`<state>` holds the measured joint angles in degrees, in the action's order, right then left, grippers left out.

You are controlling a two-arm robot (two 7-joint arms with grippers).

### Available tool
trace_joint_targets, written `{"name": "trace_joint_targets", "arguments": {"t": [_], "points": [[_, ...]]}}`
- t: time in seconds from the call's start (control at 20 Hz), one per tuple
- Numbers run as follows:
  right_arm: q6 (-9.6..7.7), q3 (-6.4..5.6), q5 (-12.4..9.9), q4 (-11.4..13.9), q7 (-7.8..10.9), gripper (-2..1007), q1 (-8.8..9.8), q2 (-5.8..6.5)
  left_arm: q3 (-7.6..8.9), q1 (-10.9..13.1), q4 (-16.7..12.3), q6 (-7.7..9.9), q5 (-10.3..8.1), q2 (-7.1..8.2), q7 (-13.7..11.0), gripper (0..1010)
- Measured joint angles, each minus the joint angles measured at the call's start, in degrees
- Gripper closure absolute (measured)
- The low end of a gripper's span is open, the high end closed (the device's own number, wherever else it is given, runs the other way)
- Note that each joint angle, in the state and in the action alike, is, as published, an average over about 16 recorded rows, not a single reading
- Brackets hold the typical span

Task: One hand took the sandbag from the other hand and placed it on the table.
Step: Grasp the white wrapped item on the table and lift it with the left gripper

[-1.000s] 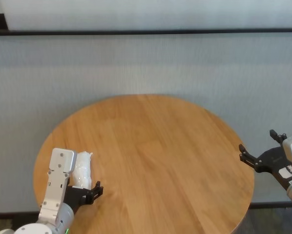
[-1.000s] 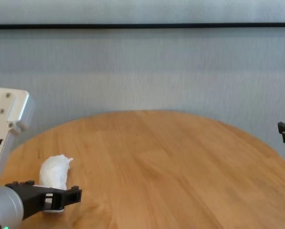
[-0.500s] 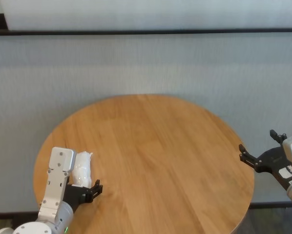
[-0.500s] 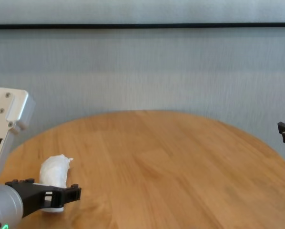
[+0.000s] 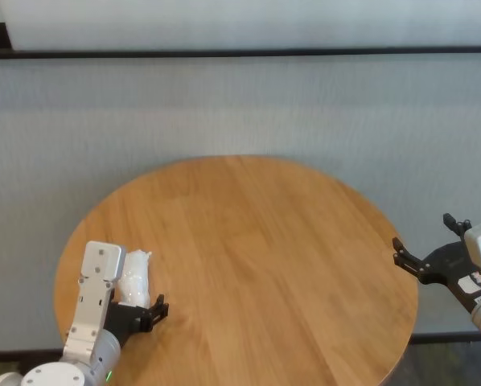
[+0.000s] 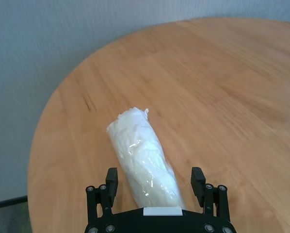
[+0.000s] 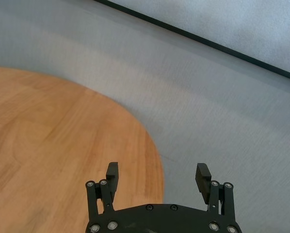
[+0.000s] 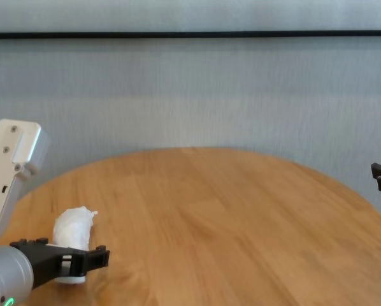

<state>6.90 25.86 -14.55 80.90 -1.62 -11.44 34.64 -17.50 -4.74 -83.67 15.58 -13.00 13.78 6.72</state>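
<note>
The left gripper [image 6: 157,182] is positioned low over the near-left part of the worktop [image 5: 256,257], with its silver wrist and green light ring visible at the bottom of the head view. Its jaws are spread wide and point toward the centre of the worktop. The sandbag [image 6: 142,155] lies between the two fingers [image 6: 198,179] in the left wrist view, with a clear gap on each side, so the jaws straddle it without pinching it. Whether the gripper body touches the near end of the pouch cannot be determined, because that end runs under the gripper.

The right gripper [image 5: 428,245] is held just beyond the right edge of the worktop, level with its near half. Its jaws are spread and hold nothing; the right wrist view shows only worktop edge and grey wall between them.

The sandbag rests flat on the worktop near its left edge. It is a white, oblong, lumpy pouch in shiny crinkled plastic. Its long axis runs away from the left gripper, and its far end finishes in a small twisted tuft. In the chest view, the pouch [image 8: 72,231] sits directly behind the left fingers.
</note>
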Motion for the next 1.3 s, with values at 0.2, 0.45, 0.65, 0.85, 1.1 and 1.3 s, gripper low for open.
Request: {"name": "trace_joint_targets", "arguments": {"t": [0.2,0.45,0.65,0.85,1.1,1.3], "points": [[0.00,0.00,0.0,0.0,0.00,5,0.00,0.00,0.17,-0.5,0.8,-0.06,0.56,-0.26,-0.5,10],[0.00,0.00,0.0,0.0,0.00,5,0.00,0.00,0.42,-1.1,1.5,0.13,1.32,-0.55,-1.0,11],[0.00,0.00,0.0,0.0,0.00,5,0.00,0.00,0.68,-1.2,1.7,0.46,1.81,-0.72,-1.3,11],[0.00,0.00,0.0,0.0,0.00,5,0.00,0.00,1.00,-1.0,1.7,0.63,2.10,-0.83,-2.0,11],[0.00,0.00,0.0,0.0,0.00,5,0.00,0.00,1.32,-0.8,1.5,0.66,2.22,-0.88,-2.7,10],[0.00,0.00,0.0,0.0,0.00,5,0.00,0.00,1.46,-0.7,1.5,0.67,2.16,-0.86,-3.1,10]]}}
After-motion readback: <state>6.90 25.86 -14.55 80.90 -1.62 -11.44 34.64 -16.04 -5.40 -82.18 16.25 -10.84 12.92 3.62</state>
